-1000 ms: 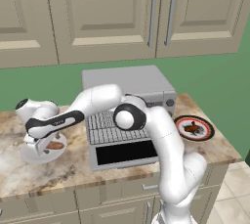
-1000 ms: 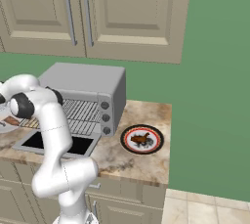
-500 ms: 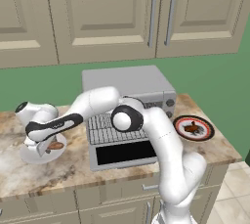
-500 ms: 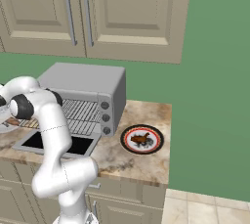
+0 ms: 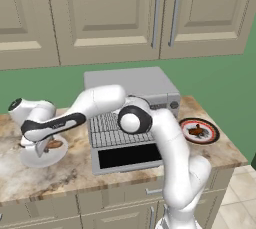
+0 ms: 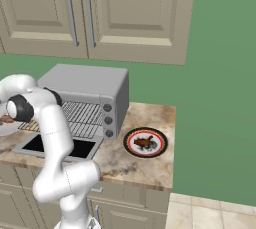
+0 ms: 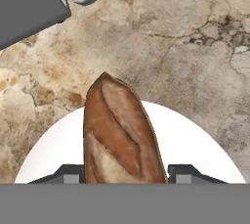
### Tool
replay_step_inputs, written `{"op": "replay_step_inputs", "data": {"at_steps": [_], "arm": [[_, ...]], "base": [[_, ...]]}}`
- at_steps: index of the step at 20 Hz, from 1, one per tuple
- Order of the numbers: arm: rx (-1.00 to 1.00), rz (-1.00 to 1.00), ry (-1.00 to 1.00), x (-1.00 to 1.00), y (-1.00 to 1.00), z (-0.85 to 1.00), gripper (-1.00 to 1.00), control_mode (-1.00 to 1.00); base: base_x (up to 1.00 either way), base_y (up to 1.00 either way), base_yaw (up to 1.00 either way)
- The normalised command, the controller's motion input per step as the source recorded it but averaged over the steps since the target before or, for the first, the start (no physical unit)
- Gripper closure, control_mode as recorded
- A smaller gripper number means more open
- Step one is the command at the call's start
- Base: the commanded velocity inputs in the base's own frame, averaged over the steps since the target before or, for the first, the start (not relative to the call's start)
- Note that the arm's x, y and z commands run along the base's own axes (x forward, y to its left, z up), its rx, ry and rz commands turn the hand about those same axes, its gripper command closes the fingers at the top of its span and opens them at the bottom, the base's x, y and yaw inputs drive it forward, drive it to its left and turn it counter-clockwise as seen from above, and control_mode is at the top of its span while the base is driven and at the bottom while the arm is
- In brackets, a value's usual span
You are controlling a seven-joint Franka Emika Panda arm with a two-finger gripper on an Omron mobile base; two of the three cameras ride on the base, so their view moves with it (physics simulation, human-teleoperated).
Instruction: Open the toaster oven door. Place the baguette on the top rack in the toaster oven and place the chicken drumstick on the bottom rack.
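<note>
At far left we had the gripper (image 5: 41, 146) closed onto the baguette (image 7: 122, 132) over its white plate (image 5: 30, 157), left of the toaster oven (image 5: 131, 104) with its toaster oven door (image 5: 131, 156) down. We judged the loaf light, stiff, crusty; mid-length grip best.

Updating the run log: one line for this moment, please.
phase: grasp | gripper: shut on baguette | baguette: just above white plate | toaster oven door: open
</note>
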Motion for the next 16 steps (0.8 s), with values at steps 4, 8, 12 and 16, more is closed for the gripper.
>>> {"op": "replay_step_inputs", "data": {"at_steps": [4,8,12,16], "arm": [[0.0,0.17,-0.13,-0.61,-0.18,0.9,1.0,-1.0],[0.0,0.17,-0.17,-0.72,-0.59,0.65,1.0,-1.0],[0.0,0.16,-0.17,-0.5,-0.83,0.79,1.0,-1.0],[0.0,0.12,-0.03,-0.21,-0.81,0.59,1.0,-1.0]], "base": [[0.0,0.0,0.0],[0.0,0.0,0.0],[0.0,0.0,0.0],[0.0,0.0,0.0]]}}
